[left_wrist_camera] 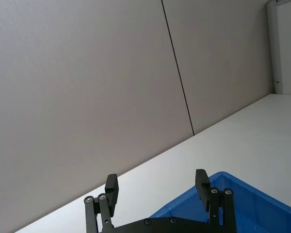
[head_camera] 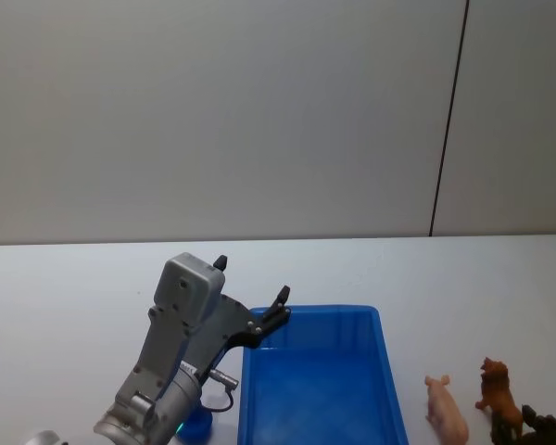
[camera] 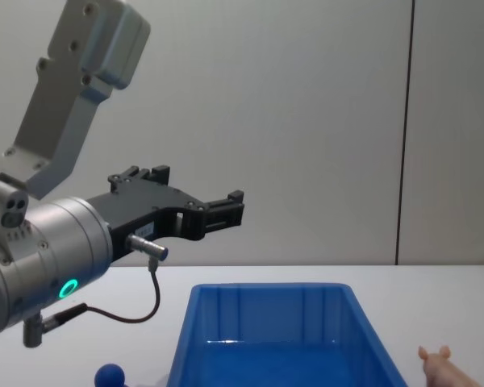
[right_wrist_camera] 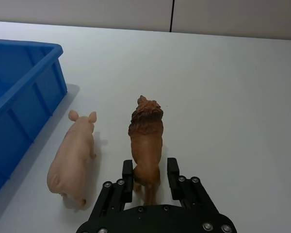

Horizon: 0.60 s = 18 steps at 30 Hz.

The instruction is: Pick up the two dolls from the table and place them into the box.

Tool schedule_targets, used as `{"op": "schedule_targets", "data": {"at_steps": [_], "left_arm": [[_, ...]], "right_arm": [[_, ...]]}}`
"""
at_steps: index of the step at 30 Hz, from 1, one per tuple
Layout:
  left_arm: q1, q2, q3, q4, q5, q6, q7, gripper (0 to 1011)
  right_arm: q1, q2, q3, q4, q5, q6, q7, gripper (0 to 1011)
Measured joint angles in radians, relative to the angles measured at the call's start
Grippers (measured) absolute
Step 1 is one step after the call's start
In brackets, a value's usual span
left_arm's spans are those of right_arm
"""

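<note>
Aloft, left gripper (left_wrist_camera: 156, 180) jaws wide above box (head_camera: 324, 310) corner; wrist view: right gripper (right_wrist_camera: 150, 167) jaws apart, straddling lion (right_wrist_camera: 145, 127) beside pig (right_wrist_camera: 72, 155).

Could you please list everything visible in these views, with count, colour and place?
box: one, bright blue, on the table in front of the robot.
pig doll: one, pale pink, on the table to the right of the box, apart from it.
blue doll: one, deep blue, on the table left of the box, below the left arm.
lion figure: one, brown, beside the pig doll, on the side away from the box.
table: one, white.
wall: grey, behind the table, with a dark vertical seam.
left gripper: one, black, open, raised over the box's far left corner.
right gripper: one, black, open, straddling the lion figure's hindquarters.
</note>
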Motion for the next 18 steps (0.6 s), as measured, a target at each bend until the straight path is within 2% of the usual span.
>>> {"op": "schedule_targets", "data": {"at_steps": [1, 3, 4, 6, 18], "left_arm": [[0.000, 0.000, 0.000, 0.000, 0.000, 0.000, 0.000, 1001], [0.000, 0.000, 0.000, 0.000, 0.000, 0.000, 0.000, 1002], [0.000, 0.000, 0.000, 0.000, 0.000, 0.000, 0.000, 1001], [0.000, 0.000, 0.000, 0.000, 0.000, 0.000, 0.000, 1002], [0.000, 0.000, 0.000, 0.000, 0.000, 0.000, 0.000, 1002]], "right_arm": [[0.000, -0.001, 0.000, 0.002, -0.001, -0.003, 0.002, 423], [0.000, -0.002, 0.000, 0.002, -0.003, -0.007, 0.005, 389], [0.000, -0.002, 0.000, 0.002, -0.005, -0.012, 0.008, 319], [-0.001, -0.002, 0.000, -0.001, -0.007, -0.019, 0.011, 293], [-0.008, 0.002, 0.005, -0.064, -0.021, -0.077, 0.042, 286]]}}
